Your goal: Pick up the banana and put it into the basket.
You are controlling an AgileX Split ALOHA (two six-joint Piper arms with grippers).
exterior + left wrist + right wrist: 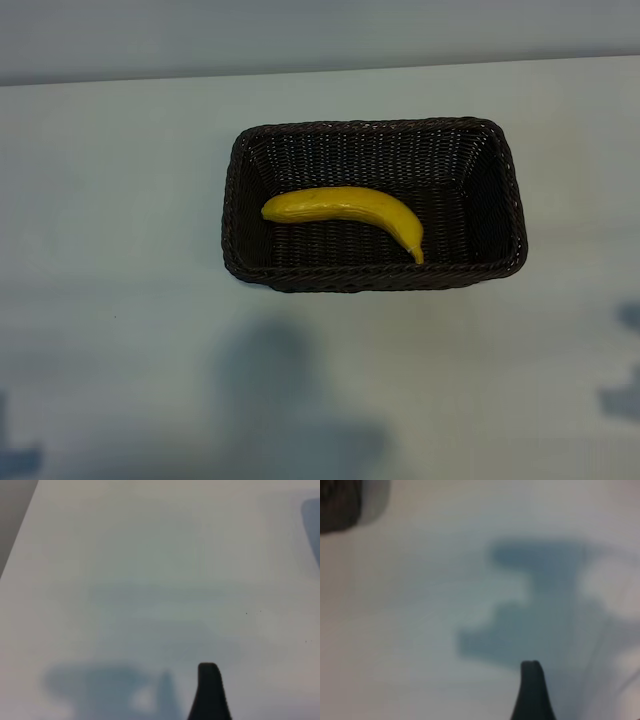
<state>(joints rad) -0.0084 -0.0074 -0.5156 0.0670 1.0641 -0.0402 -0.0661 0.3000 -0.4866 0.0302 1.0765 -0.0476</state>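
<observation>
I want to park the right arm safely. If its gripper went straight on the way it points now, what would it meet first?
Probably just the bare table: one finger points at its shadowed surface. The basket sits off at the view's corner, out of line.

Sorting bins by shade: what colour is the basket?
Dark brown woven wicker basket, clearest in the exterior view.

A bare, staged test setup rather than a lived-in room: a plain white table (120,200) is carrying just a wicker basket (375,280) with a banana in it, with a blank pale wall (300,30) running behind.
</observation>
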